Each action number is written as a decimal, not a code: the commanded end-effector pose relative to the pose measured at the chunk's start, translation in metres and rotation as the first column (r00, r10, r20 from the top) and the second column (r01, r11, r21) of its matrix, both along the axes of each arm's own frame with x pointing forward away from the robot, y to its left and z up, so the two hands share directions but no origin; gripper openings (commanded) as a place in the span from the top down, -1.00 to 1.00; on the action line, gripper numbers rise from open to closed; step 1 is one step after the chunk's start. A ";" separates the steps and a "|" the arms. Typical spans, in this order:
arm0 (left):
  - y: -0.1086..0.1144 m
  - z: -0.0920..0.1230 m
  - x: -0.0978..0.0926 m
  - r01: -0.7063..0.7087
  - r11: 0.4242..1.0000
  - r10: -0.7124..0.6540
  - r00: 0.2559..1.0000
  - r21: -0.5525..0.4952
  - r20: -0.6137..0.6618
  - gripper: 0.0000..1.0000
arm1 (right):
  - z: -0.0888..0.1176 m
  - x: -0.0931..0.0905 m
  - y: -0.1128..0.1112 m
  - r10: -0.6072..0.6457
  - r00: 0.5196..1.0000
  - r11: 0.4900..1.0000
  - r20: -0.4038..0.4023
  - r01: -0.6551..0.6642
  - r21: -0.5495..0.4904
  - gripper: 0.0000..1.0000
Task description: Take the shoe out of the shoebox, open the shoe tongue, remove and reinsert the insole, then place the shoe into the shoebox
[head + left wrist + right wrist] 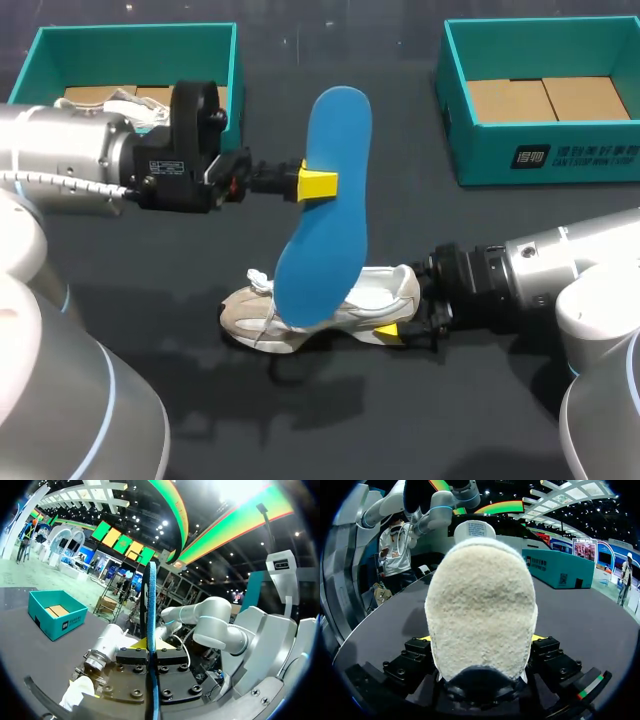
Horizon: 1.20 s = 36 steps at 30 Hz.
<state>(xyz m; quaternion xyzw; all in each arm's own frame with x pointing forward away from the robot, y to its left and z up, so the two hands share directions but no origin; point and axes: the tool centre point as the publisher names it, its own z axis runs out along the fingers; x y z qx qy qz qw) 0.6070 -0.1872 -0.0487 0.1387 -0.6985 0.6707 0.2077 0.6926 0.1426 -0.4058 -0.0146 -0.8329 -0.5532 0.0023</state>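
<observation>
Head view: left gripper (320, 183) clamps the blue insole (335, 130) upright over the shoe (260, 320) on the table (400, 420), heel in the right gripper (402, 312); left wrist view: insole edge-on, pinched between both fingers; right wrist view: fingers pressed against both sides of the heel.

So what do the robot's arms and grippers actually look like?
Both the left arm and right arm are rounded silver-white tubes with thin light-blue rings at the joints. A ribbed white cable runs along the left one. The left gripper and right gripper are black blocks tipped in bright yellow.
</observation>
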 end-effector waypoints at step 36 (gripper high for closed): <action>0.001 -0.001 -0.002 -0.004 1.000 0.004 1.000 -0.002 0.001 1.00 | 0.056 -0.007 -0.048 -0.080 0.994 0.862 -0.074 0.032 -0.506 -1.00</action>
